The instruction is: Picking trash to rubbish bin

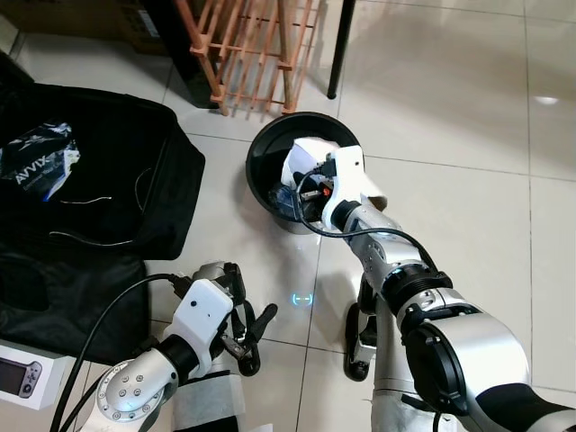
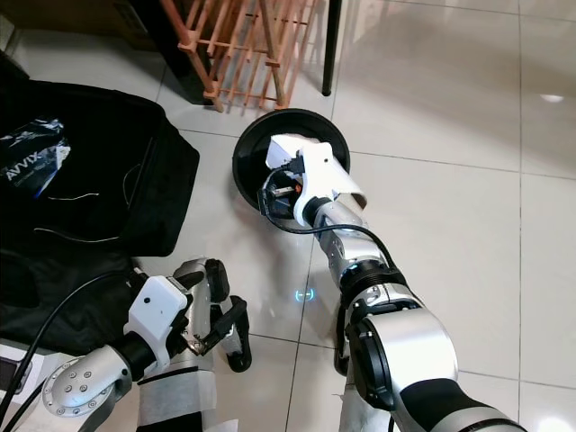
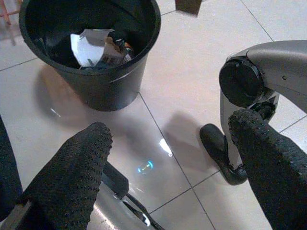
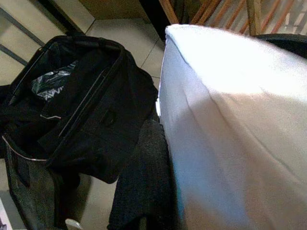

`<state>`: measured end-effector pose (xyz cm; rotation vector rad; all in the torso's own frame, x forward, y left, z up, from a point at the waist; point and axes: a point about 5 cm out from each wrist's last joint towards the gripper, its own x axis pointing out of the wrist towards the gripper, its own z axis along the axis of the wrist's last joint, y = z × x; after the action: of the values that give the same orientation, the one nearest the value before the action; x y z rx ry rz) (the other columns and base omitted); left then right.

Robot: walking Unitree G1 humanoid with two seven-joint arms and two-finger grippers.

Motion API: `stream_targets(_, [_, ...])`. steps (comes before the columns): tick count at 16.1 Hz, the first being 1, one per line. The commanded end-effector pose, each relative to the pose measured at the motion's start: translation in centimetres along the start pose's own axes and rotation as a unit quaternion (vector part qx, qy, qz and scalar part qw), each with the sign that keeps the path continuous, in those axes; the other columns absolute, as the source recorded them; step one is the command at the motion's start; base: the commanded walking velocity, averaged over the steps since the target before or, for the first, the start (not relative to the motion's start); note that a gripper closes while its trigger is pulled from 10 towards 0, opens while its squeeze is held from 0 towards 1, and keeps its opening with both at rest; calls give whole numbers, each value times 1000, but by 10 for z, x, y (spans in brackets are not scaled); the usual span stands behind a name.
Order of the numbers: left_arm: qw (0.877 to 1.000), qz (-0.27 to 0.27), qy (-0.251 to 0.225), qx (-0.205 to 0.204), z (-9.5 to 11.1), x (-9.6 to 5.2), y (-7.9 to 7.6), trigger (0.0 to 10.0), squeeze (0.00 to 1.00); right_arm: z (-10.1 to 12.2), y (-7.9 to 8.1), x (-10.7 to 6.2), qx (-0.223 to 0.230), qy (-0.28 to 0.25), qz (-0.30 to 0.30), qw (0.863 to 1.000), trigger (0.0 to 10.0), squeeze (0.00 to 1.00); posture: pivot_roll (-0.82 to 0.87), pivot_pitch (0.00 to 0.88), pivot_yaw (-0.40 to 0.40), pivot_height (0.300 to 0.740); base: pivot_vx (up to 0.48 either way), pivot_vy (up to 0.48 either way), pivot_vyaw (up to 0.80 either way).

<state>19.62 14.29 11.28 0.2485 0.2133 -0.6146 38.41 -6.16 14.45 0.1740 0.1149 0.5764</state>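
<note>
Over bin: we are holding the white crumpled paper sheet (image 4: 230, 134) in our right gripper (image 1: 310, 184), fingers clenched on its edge, above the round black plastic rubbish bin (image 1: 261, 157).
Handling: we are judging it light, soft, crushable.
Left gripper (image 1: 245, 328): released, empty.

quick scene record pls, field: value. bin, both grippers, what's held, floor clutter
bin: black rubbish bin on tiled floor, paper scraps inside
right gripper: over the bin mouth, shut on white paper
left gripper: low near the robot's body, open, holding nothing
clutter: open black bag to the robot's left, printed plastic wrapper on it
behind bin: orange wooden rack
</note>
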Motion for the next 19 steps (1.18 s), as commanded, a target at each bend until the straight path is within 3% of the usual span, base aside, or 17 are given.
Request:
stream_targets(1, [1000, -6, 17, -8, -6, -6, -5, 10000, 0, -12, 4, -1, 7, 17, 4, 1000, 10000, 1000, 257, 556, 74, 560, 0, 0, 0])
stream_targets(9, [1000, -4, 26, -10, -9, -8, -7, 10000, 0, -15, 6, -1, 6, 22, 12, 1000, 10000, 1000, 256, 565, 68, 560, 0, 0, 0])
stream_targets(19, [999, 4, 33, -8, -11, -10, -8, 10000, 0, -11, -2, -3, 0, 17, -3, 1000, 10000, 1000, 255, 573, 67, 560, 0, 0, 0])
